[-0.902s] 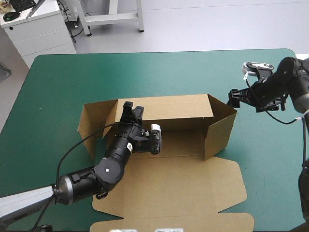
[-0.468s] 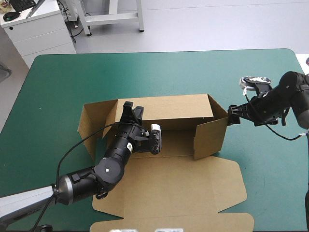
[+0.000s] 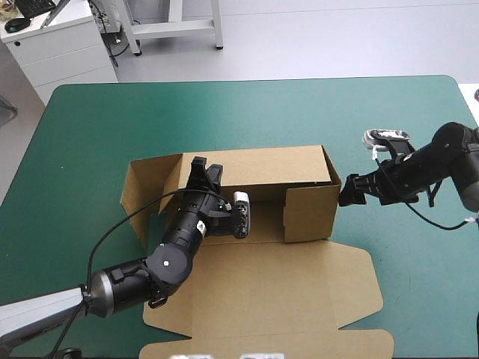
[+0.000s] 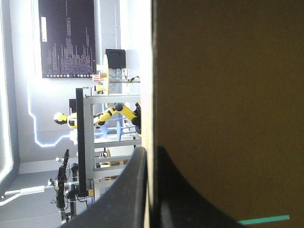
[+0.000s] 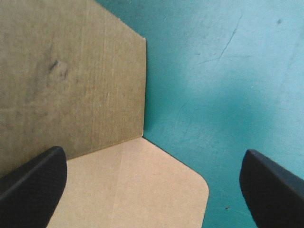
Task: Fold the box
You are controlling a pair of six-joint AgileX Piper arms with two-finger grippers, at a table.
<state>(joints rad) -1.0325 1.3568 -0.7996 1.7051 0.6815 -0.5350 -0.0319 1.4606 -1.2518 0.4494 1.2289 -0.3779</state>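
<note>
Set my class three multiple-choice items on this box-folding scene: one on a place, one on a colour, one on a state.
1. Where is the right tool?
A) beside the box, at its right end
B) at the table's far left corner
C) under the table

2. What colour is the table cover?
A) red
B) white
C) teal-green

3. How is the left tool set?
A) wide open, in the air
B) shut on the box's rear wall
C) lying flat on the cover

Key:
1 A, the high view shows it at that end.
2 C, teal-green surrounds the box.
3 B, board sits between its nearly shut fingers.
</note>
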